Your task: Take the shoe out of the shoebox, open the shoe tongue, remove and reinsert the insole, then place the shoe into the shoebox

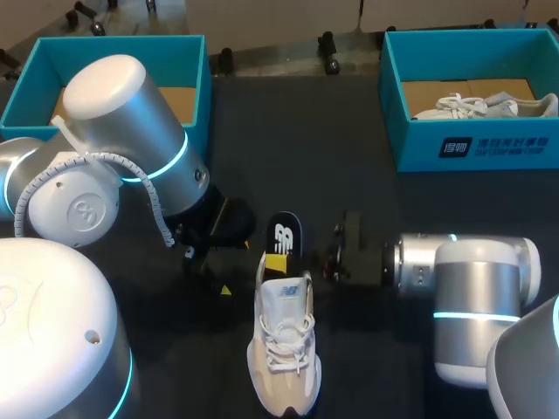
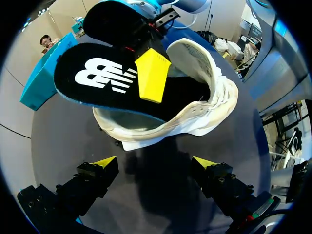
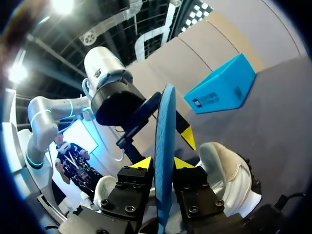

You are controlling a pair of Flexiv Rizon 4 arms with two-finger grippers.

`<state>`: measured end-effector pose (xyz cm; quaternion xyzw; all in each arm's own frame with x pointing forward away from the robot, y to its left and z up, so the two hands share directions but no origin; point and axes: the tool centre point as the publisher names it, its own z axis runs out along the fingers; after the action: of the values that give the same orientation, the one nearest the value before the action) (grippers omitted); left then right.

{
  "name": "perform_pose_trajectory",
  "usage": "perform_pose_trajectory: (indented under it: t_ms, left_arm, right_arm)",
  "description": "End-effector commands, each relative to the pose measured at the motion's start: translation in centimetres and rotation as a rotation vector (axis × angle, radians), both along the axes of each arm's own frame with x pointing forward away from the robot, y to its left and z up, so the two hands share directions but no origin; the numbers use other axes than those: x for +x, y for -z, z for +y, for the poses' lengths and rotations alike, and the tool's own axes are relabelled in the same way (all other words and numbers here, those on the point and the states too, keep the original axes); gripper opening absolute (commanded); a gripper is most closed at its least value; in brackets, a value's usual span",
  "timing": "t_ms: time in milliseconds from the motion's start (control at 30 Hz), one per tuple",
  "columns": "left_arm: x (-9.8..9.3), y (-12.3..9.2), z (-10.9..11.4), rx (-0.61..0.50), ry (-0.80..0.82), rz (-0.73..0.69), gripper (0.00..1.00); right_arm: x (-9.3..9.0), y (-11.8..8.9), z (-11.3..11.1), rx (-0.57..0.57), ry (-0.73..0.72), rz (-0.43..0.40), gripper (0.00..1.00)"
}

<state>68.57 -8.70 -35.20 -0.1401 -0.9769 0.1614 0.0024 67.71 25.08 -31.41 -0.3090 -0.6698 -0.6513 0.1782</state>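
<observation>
Head view showed the white shoe (image 1: 284,353) lying on the dark table (image 1: 367,157), toe toward the robot, well apart from the teal shoebox (image 1: 196,78) at the far left. The black insole (image 1: 284,240) sloped face-up with its front part inside the shoe's heel opening, pinched flat between the yellow tips of the right gripper (image 3: 162,163). The left gripper (image 2: 155,163) hung just beside the heel with its fingers spread wide and nothing between them. The work looked to be at the insole step, the insole partly in the shoe, its heel end sticking out. Reinserting it would probably call for sliding it toward the toe, with the left gripper steadying the heel.
</observation>
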Motion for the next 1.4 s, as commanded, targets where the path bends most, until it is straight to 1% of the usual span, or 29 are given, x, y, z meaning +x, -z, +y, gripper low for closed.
perform_pose_trajectory:
  t_ms: [33,133,233,267,300,467,600,767,900,1067,1167,1267,1300,1333,1400]
  left_arm:
    - [-0.1,0.0,0.0,0.001,0.0,-0.002,1.0]
    - [-0.1,0.0,0.0,0.001,0.0,-0.002,1.0]
    - [-0.1,0.0,0.0,0.001,0.0,-0.002,1.0]
    - [-0.1,0.0,0.0,0.001,0.0,-0.002,1.0]
    - [-0.1,0.0,0.0,0.001,0.0,-0.002,1.0]
    - [-0.1,0.0,0.0,0.001,0.0,-0.002,1.0]
    - [-0.1,0.0,0.0,0.001,0.0,-0.002,1.0]
    - [-0.1,0.0,0.0,0.001,0.0,-0.002,1.0]
    - [-0.1,0.0,0.0,0.001,0.0,-0.002,1.0]
    - [-0.1,0.0,0.0,0.001,0.0,-0.002,1.0]
    - [-0.1,0.0,0.0,0.001,0.0,-0.002,1.0]
    - [-0.1,0.0,0.0,0.001,0.0,-0.002,1.0]
    - [-0.1,0.0,0.0,0.001,0.0,-0.002,1.0]
    - [-0.1,0.0,0.0,0.001,0.0,-0.002,1.0]
    - [-0.1,0.0,0.0,0.001,0.0,-0.002,1.0]
  right_arm:
    - [0.2,-0.4,-0.3,0.002,0.012,-0.013,0.26]
    - [0.5,-0.2,-0.6,0.018,0.028,-0.029,0.26]
    - [0.8,0.1,-0.8,0.032,0.028,-0.032,0.19]
    - [0.9,0.2,-0.9,0.036,0.025,-0.032,0.11]
    - [1.0,0.3,-1.0,0.04,0.025,-0.031,0.0]
    - [1.2,0.9,-0.9,0.059,0.015,-0.021,0.0]
    - [1.0,1.3,-0.6,0.057,-0.002,0.015,0.0]
    - [0.3,2.3,0.0,0.05,-0.023,0.094,0.0]
    - [-0.5,3.2,0.5,0.056,-0.021,0.136,0.0]
    - [-1.5,3.8,0.7,0.067,-0.007,0.145,0.0]
    - [-1.8,3.8,0.8,0.069,0.003,0.146,0.0]
    - [-1.8,3.4,0.6,0.06,0.025,0.129,0.0]
    - [-1.8,3.2,0.6,0.058,0.029,0.122,0.08]
    - [-1.8,2.9,0.5,0.054,0.031,0.115,0.24]
    - [-1.6,2.3,0.5,0.042,0.036,0.098,0.33]
